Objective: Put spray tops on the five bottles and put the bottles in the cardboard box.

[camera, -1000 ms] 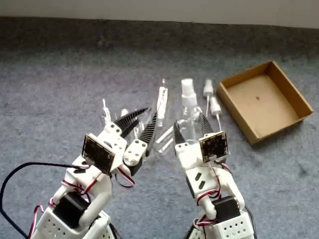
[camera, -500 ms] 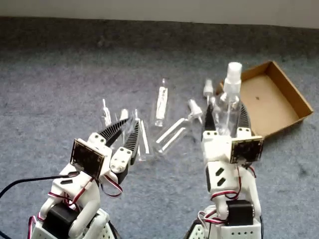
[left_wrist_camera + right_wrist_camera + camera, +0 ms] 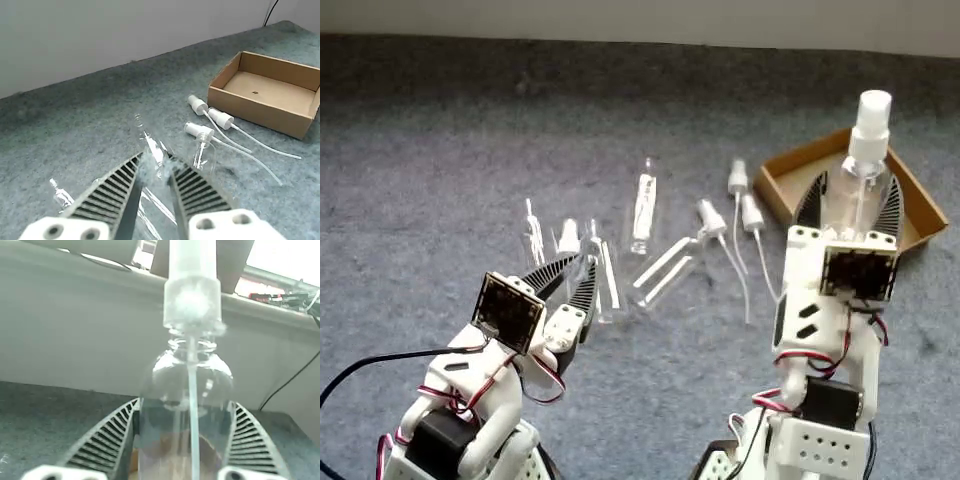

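Observation:
My right gripper is shut on a clear bottle with a white spray top on it. It holds the bottle upright above the near part of the cardboard box. In the right wrist view the bottle sits between both fingers of that gripper. My left gripper hangs low over the carpet, shut, with a lying clear bottle just past its tips. More clear bottles lie mid-carpet, and three loose spray tops lie beside them.
The open box stands at the right on grey carpet. Long dip tubes trail from the loose tops toward the arms. A small white cap and a thin clear piece lie left of the bottles. A wall bounds the far side.
The right arm lifted the capped bottle off the carpet and swung it right to above the box. The left gripper drew back toward its base.

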Robot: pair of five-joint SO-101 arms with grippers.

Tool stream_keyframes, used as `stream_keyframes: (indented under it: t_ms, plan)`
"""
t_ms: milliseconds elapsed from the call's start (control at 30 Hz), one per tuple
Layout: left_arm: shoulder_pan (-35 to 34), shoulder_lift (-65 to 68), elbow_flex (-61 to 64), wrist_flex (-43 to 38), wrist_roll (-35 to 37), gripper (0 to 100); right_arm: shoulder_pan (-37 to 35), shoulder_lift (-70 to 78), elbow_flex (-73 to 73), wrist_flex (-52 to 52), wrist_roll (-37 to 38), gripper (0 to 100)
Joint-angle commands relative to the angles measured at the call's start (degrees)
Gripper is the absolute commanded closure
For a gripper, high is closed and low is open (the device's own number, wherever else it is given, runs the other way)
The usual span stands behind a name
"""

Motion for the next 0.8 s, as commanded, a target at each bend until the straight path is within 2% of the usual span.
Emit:
stream_keyframes:
  t_ms: [0, 233, 533, 767]
  plan:
    - [-0.5, -0.4, 2.7, -0.1, -0.4, 100, 4.7, 10.8, -6.6, -2.4, -4.0, 80.0]
    - [-0.5, -0.4, 7.5, -0.2, -0.3, 100, 6.5, 22.3, -11.6, -3.7, -4.6, 80.0]
    - [-0.5, -0.4, 12.2, -0.2, -0.3, 100, 6.5, 32.6, -8.9, -24.6, -4.6, 80.0]
    - [-0.5, -0.4, 14.5, -0.2, -0.3, 100, 7.9, 48.8, -9.9, -37.3, -5.0, 80.0]
